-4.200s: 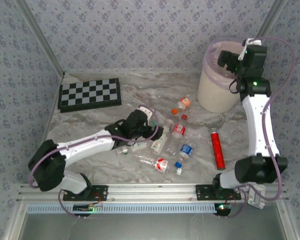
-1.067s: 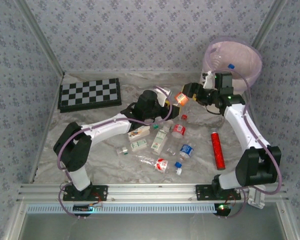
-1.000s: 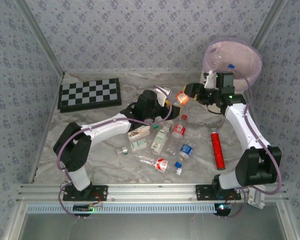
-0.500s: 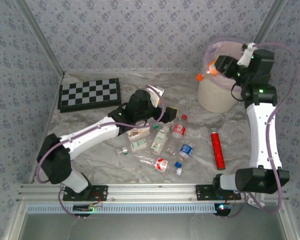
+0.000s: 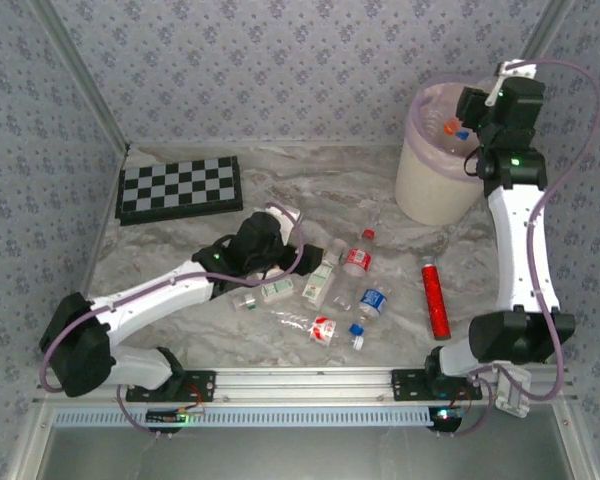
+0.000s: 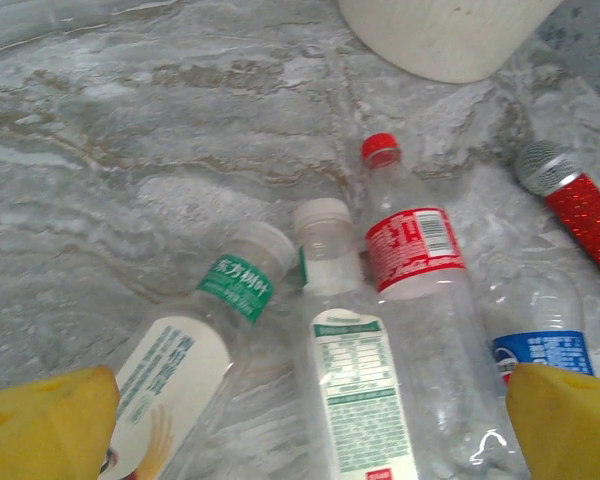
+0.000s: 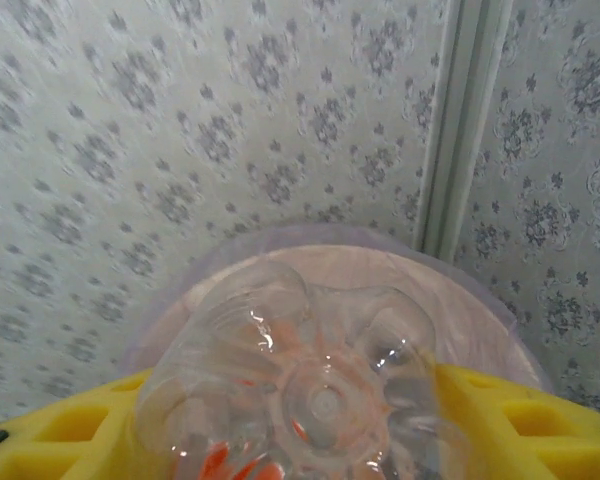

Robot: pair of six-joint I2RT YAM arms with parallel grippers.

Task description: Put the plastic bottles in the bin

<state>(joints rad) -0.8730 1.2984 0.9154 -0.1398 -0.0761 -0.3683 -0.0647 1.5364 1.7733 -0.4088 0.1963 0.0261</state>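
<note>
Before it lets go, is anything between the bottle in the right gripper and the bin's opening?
Nothing visible. The right gripper holds the bottle over the bin, whose pink-lined mouth lies open below.

A lab test cell: wallpapered panels (image 5: 280, 60), marble-print tabletop (image 5: 310, 185), aluminium rail (image 5: 310, 383).

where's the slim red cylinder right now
In the top view the slim red cylinder lies on the table at the right, just right of the blue-label bottle, on the near side of the bin.
</note>
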